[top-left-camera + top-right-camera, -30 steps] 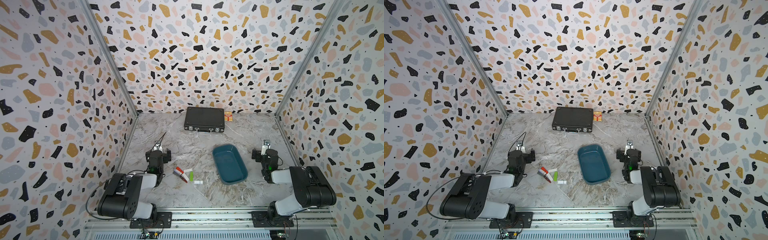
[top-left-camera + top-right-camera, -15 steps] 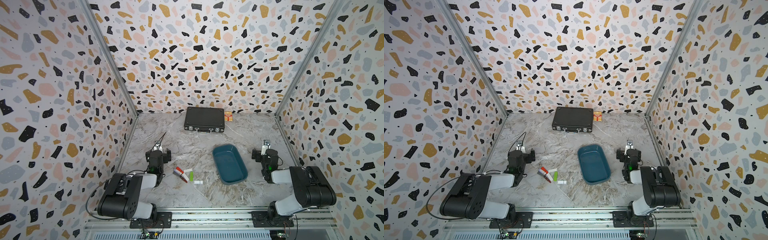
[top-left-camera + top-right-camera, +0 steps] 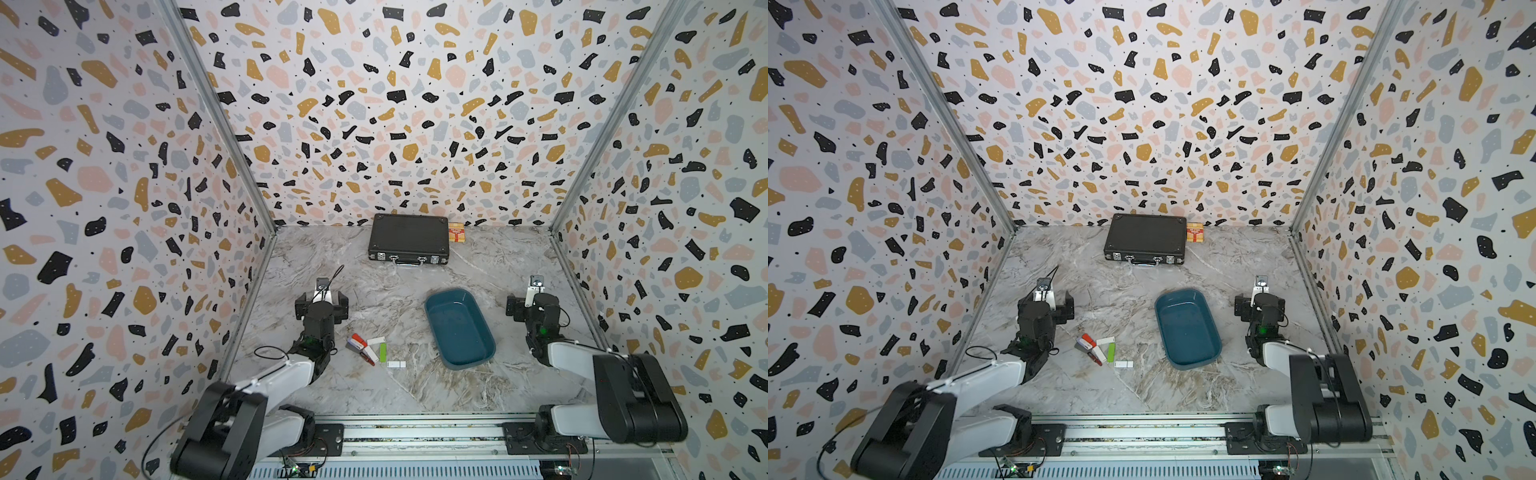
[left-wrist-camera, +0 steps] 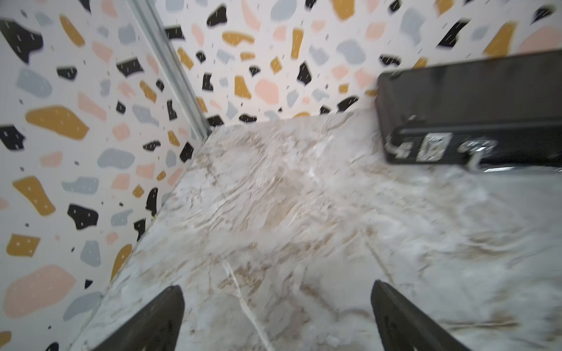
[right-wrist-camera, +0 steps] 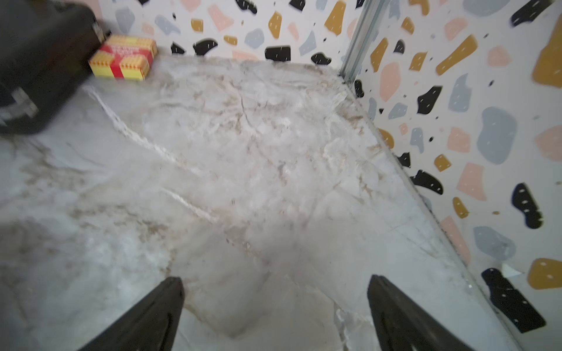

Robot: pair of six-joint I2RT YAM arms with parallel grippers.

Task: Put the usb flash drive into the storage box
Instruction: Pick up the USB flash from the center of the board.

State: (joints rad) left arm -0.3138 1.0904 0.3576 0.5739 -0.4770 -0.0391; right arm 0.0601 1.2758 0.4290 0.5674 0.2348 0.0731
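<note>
The left end effector [image 4: 273, 304] was spread wide, and nothing was between its two dark fingers [image 4: 158, 319]. The right end effector [image 5: 275, 297] was spread wide too, and it held nothing. Both of them hung low over the marble worktop [image 3: 374, 395].

In both top views, the left end effector [image 3: 321, 297] was left of the middle of the frame. The right end effector [image 3: 534, 301] was far over on the right side. Both pointed toward the back wall.

A little pile of usb flash drives [image 3: 368, 351] lay on the worktop, a bit below the middle of the frame. One was green [image 3: 382, 352], one was red and white [image 3: 360, 343], and a white one [image 3: 396, 364] lay just apart from the rest, toward the lower right. The pile was near the left end effector, just down and to the right of it, but not touching it.

The storage box [image 3: 459, 328] was a dark teal tub with round corners. It sat to the right of the pile, between the pile and the right end effector. None of the drives were in it [image 3: 1187, 328].

At the back, in the upper middle of the frame, a black briefcase [image 3: 408, 239] with metal latches lay flat and shut. A small red and yellow carton [image 3: 456, 232] sat right beside its right end. The right wrist view showed the carton [image 5: 123, 59] next to the case [image 5: 36, 60].
</note>
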